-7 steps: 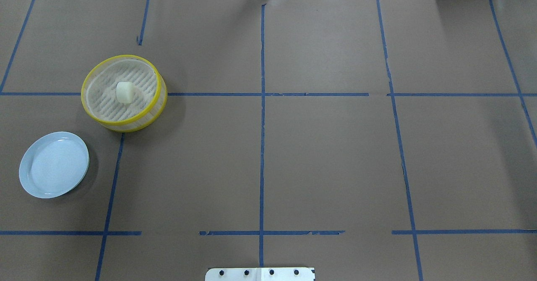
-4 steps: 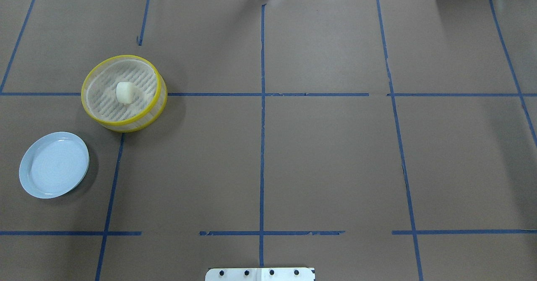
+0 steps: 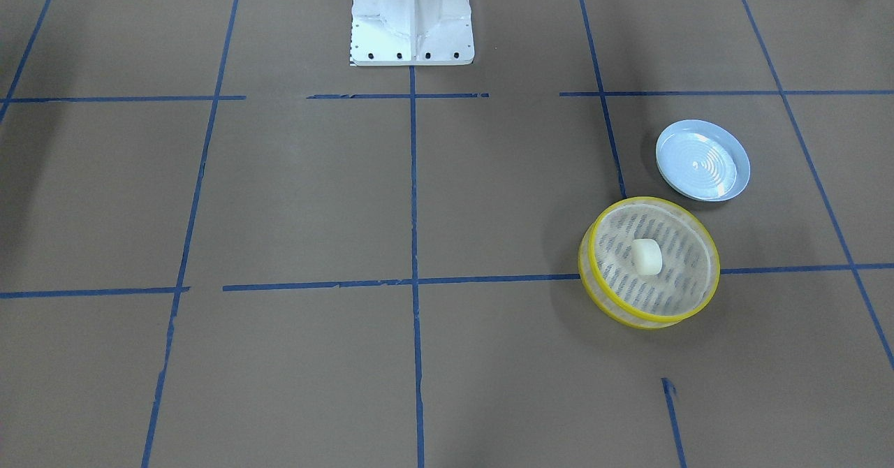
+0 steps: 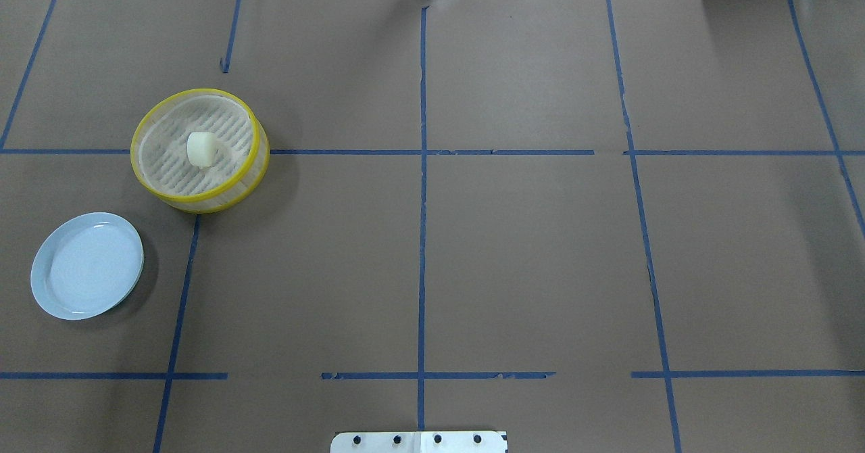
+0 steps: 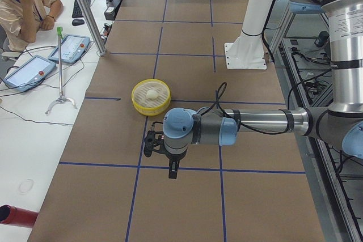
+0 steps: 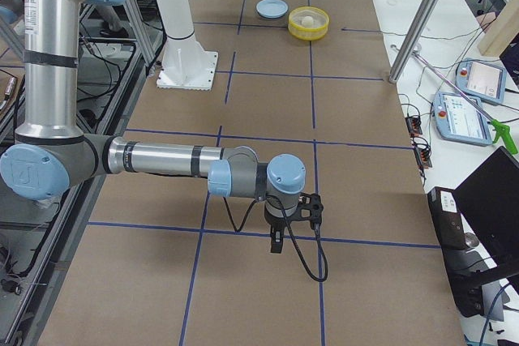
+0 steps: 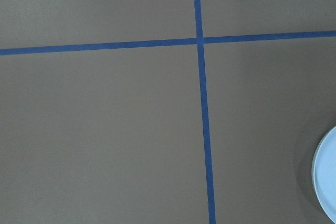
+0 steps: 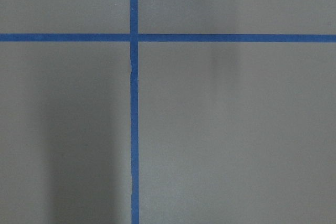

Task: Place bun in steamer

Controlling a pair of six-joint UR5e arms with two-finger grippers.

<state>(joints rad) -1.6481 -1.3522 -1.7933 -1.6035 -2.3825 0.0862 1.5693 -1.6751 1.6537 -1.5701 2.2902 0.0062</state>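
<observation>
The cream-white bun [image 4: 201,149] lies on the slotted floor of the yellow-rimmed steamer [image 4: 236,186] at the table's left; both also show in the front view, bun [image 3: 647,256] inside the steamer [image 3: 653,318]. No gripper touches them. My left gripper [image 5: 172,173] hangs over bare table nearer the left end than the steamer [image 5: 136,101], seen only from the side, so I cannot tell if it is open or shut. My right gripper [image 6: 276,242] hangs over the far right of the table, likewise cannot tell.
A pale blue plate [image 4: 86,265] lies in front of the steamer on the left; its edge shows in the left wrist view [image 7: 328,182]. The robot's base [image 3: 412,28] stands at the table's middle front. Blue tape lines cross the brown table.
</observation>
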